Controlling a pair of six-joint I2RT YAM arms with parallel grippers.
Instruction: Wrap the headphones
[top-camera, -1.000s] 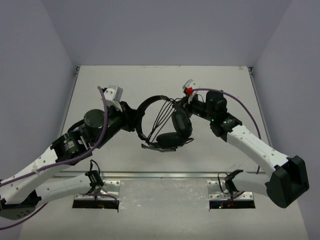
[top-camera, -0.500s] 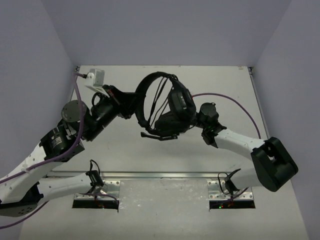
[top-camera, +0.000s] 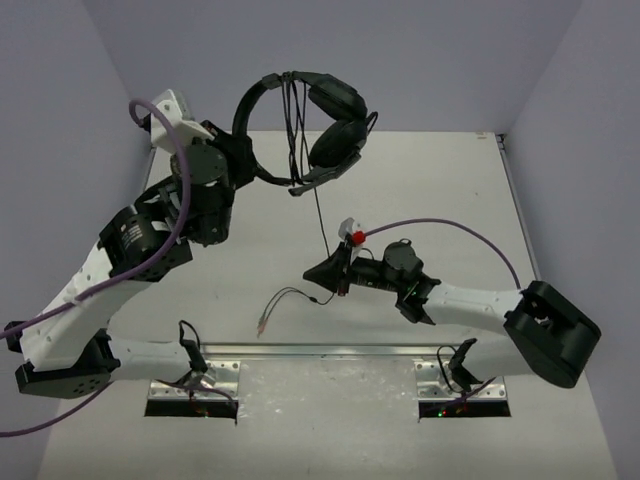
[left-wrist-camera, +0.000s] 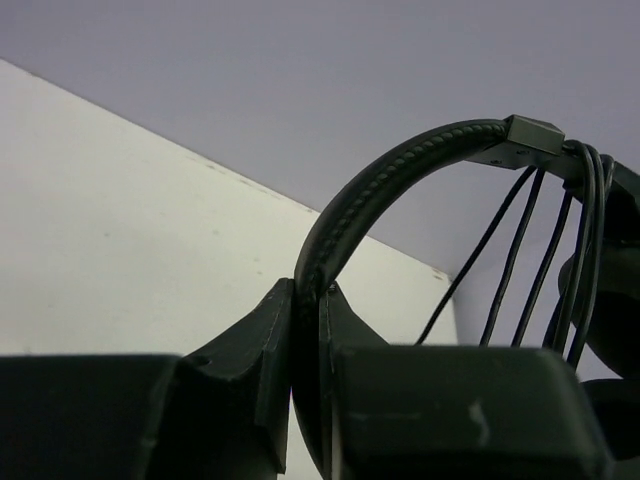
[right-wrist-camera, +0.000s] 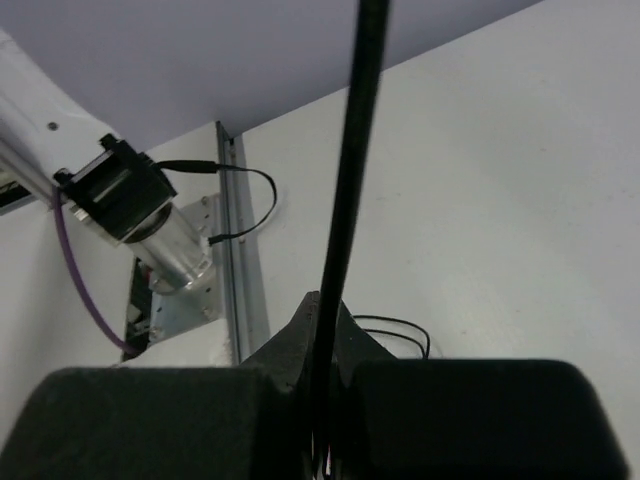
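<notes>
The black headphones hang high over the far side of the table. Several turns of their thin cord are wound over the headband beside the ear cups. My left gripper is shut on the headband, which is pinched between its fingers; the cord loops show to the right. The loose cord runs straight down to my right gripper, which is low over the table and shut on the cord. The cord's tail lies on the table, ending in two plugs.
A metal rail runs along the near table edge, with the arm base plates on its near side. Purple robot cables arc above both arms. Grey walls close in the far end and both sides. The left arm's base motor shows in the right wrist view.
My left arm has lifted the headphones up and toward the far wall. My right gripper has come away from the ear cups, down and toward the near side, and the cord is pulled straight.
</notes>
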